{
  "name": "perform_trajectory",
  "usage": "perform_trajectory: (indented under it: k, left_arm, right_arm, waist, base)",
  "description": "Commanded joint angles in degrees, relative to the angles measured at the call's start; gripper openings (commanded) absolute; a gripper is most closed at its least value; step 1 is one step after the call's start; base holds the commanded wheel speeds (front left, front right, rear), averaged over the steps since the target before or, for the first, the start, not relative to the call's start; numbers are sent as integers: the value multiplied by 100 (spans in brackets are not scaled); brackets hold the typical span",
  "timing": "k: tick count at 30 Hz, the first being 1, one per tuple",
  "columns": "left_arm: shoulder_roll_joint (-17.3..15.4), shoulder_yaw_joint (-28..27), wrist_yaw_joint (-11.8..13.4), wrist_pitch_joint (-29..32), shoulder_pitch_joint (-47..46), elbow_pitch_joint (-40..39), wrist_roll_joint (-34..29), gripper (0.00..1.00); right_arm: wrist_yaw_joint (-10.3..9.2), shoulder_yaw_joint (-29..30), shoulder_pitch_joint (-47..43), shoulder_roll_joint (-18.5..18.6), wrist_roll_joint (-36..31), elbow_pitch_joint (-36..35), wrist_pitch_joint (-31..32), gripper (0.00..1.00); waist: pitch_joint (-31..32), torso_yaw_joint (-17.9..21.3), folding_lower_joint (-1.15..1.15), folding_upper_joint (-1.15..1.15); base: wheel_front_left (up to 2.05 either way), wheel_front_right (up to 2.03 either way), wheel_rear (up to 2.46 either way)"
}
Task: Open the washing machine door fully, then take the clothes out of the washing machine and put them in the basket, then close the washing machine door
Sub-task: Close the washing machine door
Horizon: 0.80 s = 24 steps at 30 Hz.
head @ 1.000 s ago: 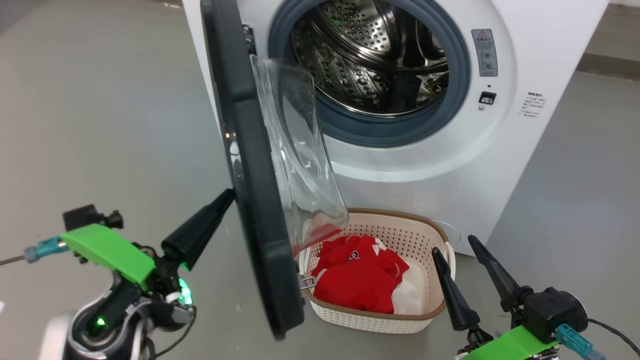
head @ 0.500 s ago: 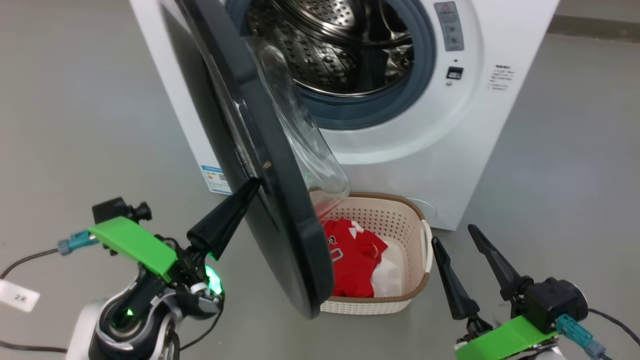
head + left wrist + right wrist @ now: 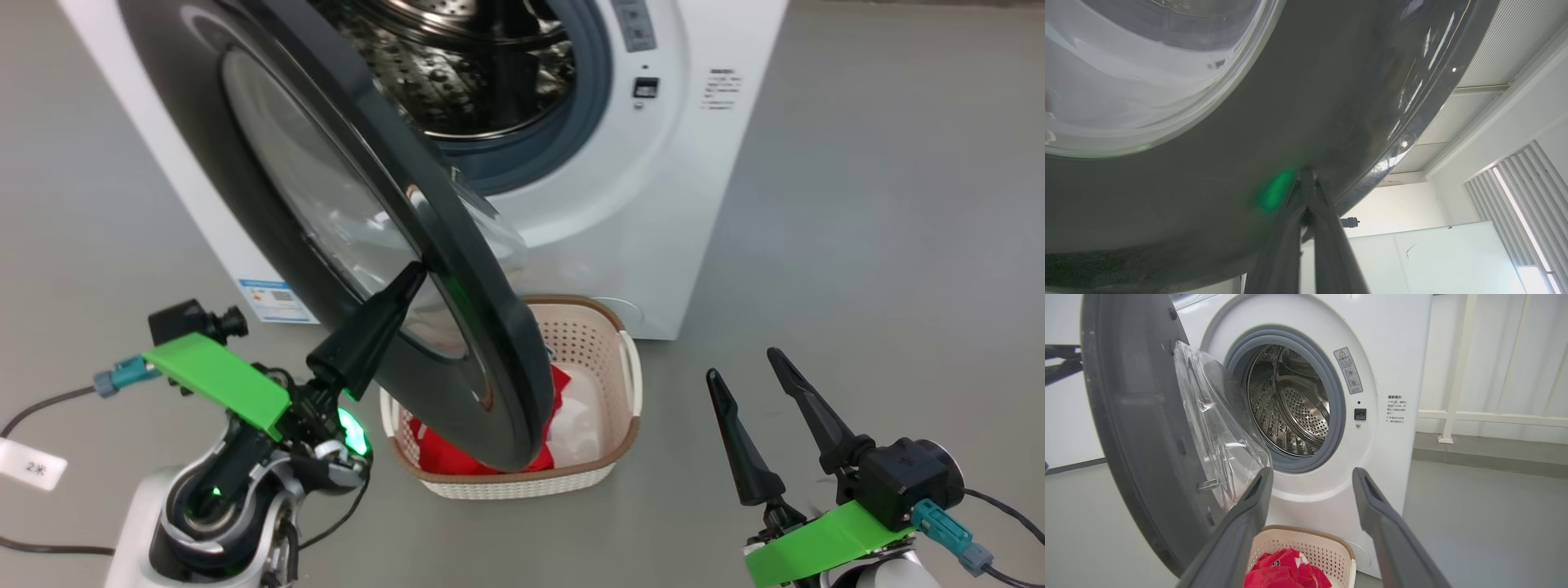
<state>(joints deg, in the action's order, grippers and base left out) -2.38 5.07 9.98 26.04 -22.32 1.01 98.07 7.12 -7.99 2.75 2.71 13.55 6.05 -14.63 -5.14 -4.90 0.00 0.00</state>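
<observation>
**Door Closure Pending**

Head view: clothes [image 3: 434, 454] lie in the basket [image 3: 625, 384]; my pinched-together left gripper [image 3: 412, 274] touches the half-swung washing machine door [image 3: 490, 359].

Left wrist view: I confirm contact.

Right wrist view: right gripper [image 3: 1312, 473] wide, empty; washing machine [image 3: 1392, 355] looks bare.

My left gripper [image 3: 412, 276] has its fingers pressed together, slanting up toward my right. My right gripper [image 3: 741, 365] sits low, fingers spread wide, pointing up.

Bright, even indoor light with soft shadows. The glossy door [image 3: 473, 327] carries pale glare streaks and a green glow beside the left tool [image 3: 1306, 183], which looks blurred. Daylight comes through blinds [image 3: 1519, 196].
</observation>
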Motion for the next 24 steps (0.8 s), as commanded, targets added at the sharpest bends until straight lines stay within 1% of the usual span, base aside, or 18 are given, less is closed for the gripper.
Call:
perform_trajectory:
  k: [1,7,14,24]
  left_arm:
    - [-50,-135,-97,-32,-263,-117,8,0]
    - [-50,-157,-185,-207,-410,-4,-20,0]
    - [-50,-163,-290,-477,-670,202,81,0]
    - [-50,-137,-571,-915,-1160,604,158,0]
  right_arm:
    - [36,-107,252,17,-31,-160,-37,100]
    - [36,-125,295,17,-10,-156,-37,100]
    - [36,-112,326,17,-8,-173,-37,100]
    - [36,-102,400,17,9,-199,-37,100]
  waist:
    - [-65,184,0,0]
    - [-120,392,0,0]
    - [-204,525,0,0]
    - [-389,711,0,0]
  base:
    - [0,0,0]
    - [0,0,0]
    - [0,0,0]
    - [0,0,0]
